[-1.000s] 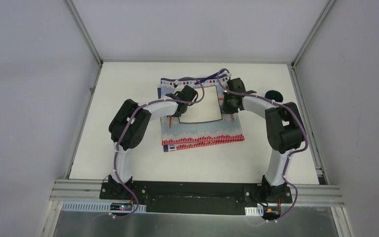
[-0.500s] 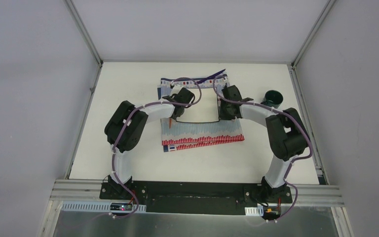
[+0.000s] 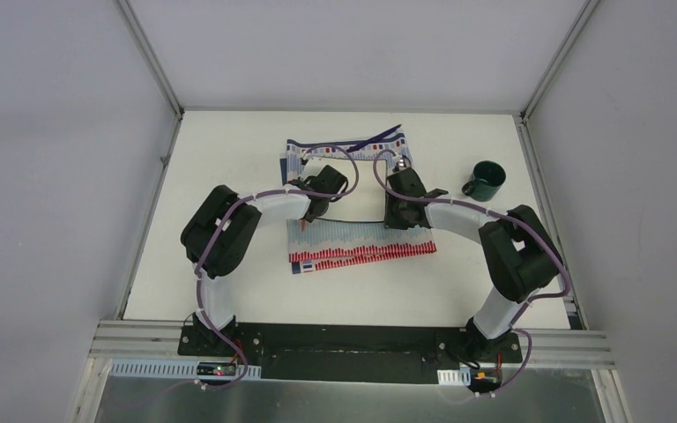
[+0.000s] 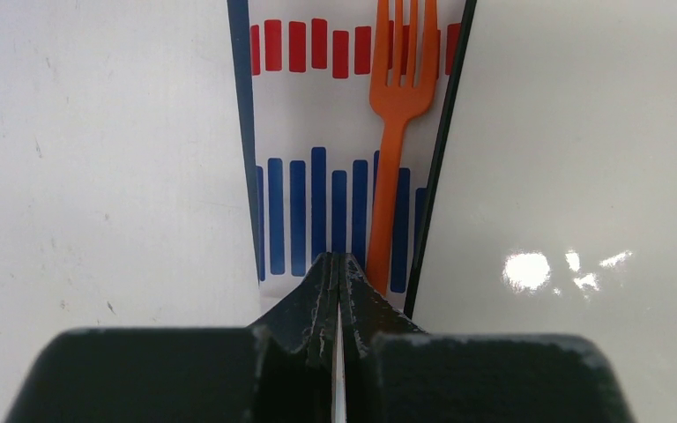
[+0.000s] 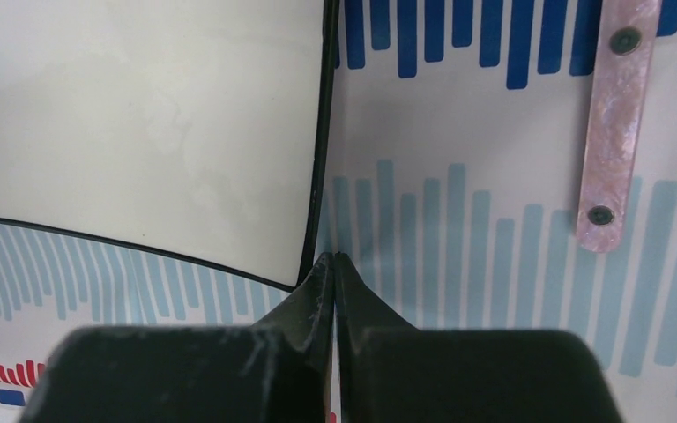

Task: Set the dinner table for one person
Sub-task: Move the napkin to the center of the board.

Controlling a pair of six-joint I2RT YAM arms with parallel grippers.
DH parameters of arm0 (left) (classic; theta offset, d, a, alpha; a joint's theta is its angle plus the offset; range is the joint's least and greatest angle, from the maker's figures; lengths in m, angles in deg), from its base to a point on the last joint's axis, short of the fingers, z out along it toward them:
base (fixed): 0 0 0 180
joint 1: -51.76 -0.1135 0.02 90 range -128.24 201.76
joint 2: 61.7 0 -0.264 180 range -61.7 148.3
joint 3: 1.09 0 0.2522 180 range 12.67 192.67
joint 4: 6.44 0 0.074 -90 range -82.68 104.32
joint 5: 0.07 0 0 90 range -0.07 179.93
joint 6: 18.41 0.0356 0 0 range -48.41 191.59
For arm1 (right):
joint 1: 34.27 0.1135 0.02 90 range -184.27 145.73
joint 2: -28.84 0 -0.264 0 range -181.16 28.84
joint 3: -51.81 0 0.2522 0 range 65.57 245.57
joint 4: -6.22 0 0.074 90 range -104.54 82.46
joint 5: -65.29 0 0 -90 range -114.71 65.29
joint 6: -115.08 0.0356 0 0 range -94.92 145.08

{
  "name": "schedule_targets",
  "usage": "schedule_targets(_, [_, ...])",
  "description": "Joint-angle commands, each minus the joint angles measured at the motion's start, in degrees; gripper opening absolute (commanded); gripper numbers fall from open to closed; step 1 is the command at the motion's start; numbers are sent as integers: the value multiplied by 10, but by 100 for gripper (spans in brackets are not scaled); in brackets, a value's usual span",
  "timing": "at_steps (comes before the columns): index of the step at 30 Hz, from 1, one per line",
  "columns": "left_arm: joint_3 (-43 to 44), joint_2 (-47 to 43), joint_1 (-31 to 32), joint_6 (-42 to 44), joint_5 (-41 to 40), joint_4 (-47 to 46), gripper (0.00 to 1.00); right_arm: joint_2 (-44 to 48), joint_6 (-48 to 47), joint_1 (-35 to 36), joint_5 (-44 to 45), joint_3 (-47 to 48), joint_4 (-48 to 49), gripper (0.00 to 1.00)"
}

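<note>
On the white dinner table lies a striped red-blue-white cloth with a white square black-rimmed plate on it. An orange fork rests on the cloth along the plate's left rim. A knife with a pinkish riveted handle lies on the cloth right of the plate. My left gripper is shut, low over the cloth beside the fork's handle. My right gripper is shut at the plate's near right corner. Neither visibly holds anything.
A dark green mug stands on the table right of the cloth. A purple utensil lies across the cloth's far edge. Grey rails and white walls bound the table on both sides.
Both arms drew back toward the near side of the plate, jaws staying shut. The right arm swung off the mug, which now shows fully.
</note>
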Motion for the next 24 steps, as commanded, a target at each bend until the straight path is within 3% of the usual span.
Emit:
schedule_targets(1, [-35, 32, 17, -26, 78, 105, 0, -3, 24, 23, -31, -16, -38, 0])
schedule_targets(15, [-50, 28, 24, -39, 74, 105, 0, -3, 23, 39, -29, -4, -51, 0])
schedule_targets(24, [-81, 24, 50, -73, 79, 104, 0, 15, 55, 103, -9, -34, -54, 0])
